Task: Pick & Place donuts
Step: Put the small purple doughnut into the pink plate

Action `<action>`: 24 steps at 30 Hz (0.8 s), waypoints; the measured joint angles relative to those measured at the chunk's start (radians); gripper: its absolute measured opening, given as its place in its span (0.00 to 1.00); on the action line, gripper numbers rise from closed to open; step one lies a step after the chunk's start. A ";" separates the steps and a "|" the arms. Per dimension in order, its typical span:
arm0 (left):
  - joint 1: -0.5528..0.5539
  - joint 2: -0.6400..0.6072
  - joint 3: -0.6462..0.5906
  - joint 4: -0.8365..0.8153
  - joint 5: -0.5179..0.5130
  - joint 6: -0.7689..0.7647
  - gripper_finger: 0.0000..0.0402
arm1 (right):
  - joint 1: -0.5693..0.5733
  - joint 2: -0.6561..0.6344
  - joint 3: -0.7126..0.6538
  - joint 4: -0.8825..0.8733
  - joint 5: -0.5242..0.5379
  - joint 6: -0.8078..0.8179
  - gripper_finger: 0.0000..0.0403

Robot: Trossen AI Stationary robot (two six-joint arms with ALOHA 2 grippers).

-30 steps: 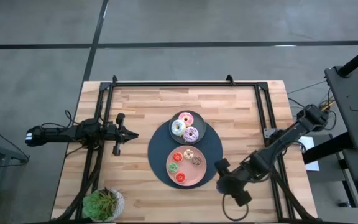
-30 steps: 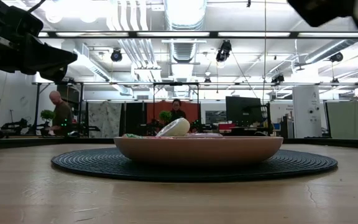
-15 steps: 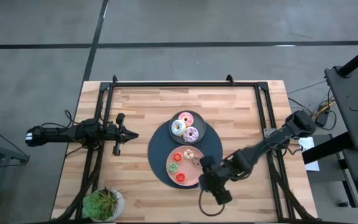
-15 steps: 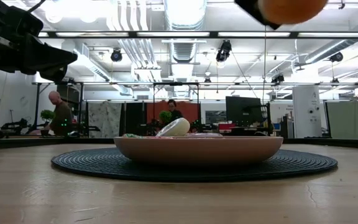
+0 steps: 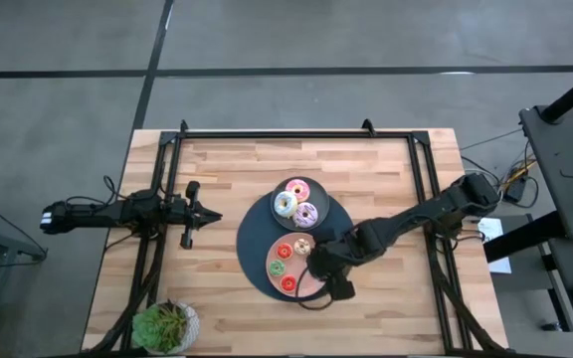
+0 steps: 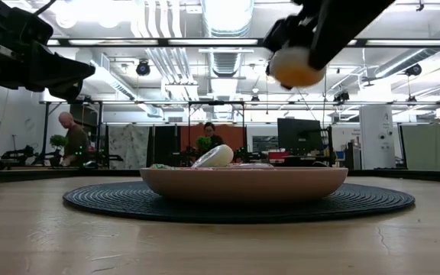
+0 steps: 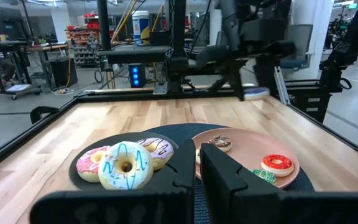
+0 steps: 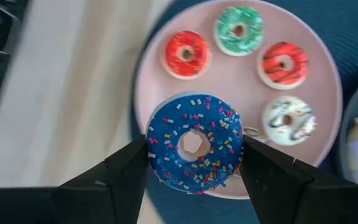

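From above, the right claw (image 5: 318, 270) is seen reached over the pink plate (image 5: 276, 281), which lies on a dark round mat (image 5: 341, 234) in the middle of the worktop (image 5: 227, 174); that position suits a drop onto the plate. A grey plate (image 5: 318, 197) just behind carries the three larger frosted donuts (image 5: 294, 202). The left claw (image 5: 199, 215) is parked well apart at the left, closed.

At table height, a rounded tan underside (image 6: 295, 67) is seen hanging well above the plate's rim, so the load is judged not yet lowered.

From the left wrist, small donuts are shown already resting on the pink plate beside the frosted ones.

From the right wrist, the blue sprinkled donut (image 8: 194, 144) is clamped between the two fingers (image 8: 120, 177) by its outer edge, flat and hole up, over the near rim of the plate, beside four small ones; a free patch is judged to be the target.
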 joint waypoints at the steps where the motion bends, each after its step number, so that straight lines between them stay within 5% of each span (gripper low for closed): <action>1: 0.000 0.000 0.000 0.000 0.000 0.000 0.00 | -0.011 0.000 -0.006 0.000 0.000 -0.016 0.56; 24: 0.000 0.000 0.000 0.000 0.000 0.000 0.00 | -0.099 0.126 0.005 -0.010 -0.003 -0.188 0.56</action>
